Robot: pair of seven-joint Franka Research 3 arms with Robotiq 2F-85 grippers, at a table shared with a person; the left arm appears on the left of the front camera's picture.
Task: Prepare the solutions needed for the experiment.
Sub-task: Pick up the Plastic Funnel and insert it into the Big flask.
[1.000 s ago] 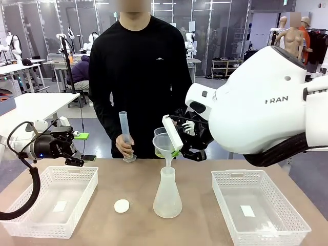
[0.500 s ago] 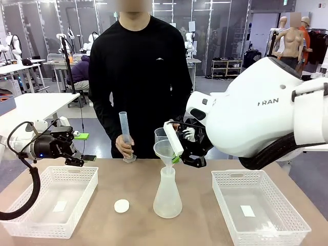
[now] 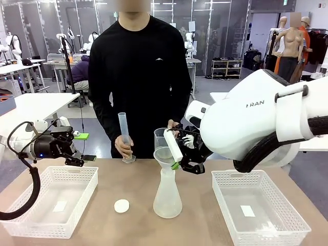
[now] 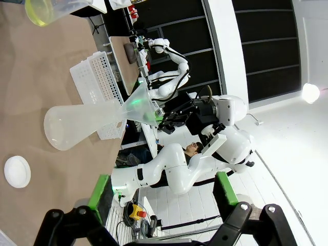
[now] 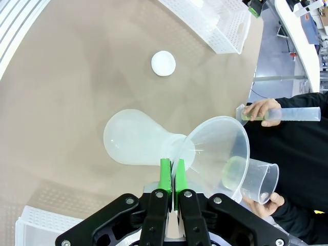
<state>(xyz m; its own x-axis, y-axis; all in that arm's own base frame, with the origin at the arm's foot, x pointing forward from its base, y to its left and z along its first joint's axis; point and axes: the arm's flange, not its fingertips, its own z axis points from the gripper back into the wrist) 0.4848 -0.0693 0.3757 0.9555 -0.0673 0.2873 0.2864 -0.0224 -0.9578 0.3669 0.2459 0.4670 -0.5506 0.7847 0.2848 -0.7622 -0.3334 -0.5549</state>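
A frosted conical flask [image 3: 167, 197] stands mid-table with a clear funnel [image 3: 163, 155] seated in its neck. My right gripper [image 3: 175, 154] is shut on the funnel's rim; in the right wrist view its green pads [image 5: 165, 177] pinch the funnel [image 5: 218, 154] wall. Behind the funnel the person's hand holds a beaker [image 5: 254, 179] with a shallow layer of the yellow-green solutions [image 5: 234, 171], also seen as lime-yellow solutions [image 4: 40, 10] in the left wrist view. The person's other hand holds a graduated cylinder [image 3: 124, 136] upright on the table. My left gripper [image 3: 77, 149] hovers open above the left basket.
White baskets sit at the left [image 3: 69, 169] and right [image 3: 241, 175] of the table. A small white round cap [image 3: 121, 206] lies left of the flask. The person stands at the far edge. My right arm's bulky body fills the right side.
My right gripper has come down with the funnel, setting it from tilted and raised to seated in the flask neck. The green tint in the funnel is gone. The left arm has not moved.
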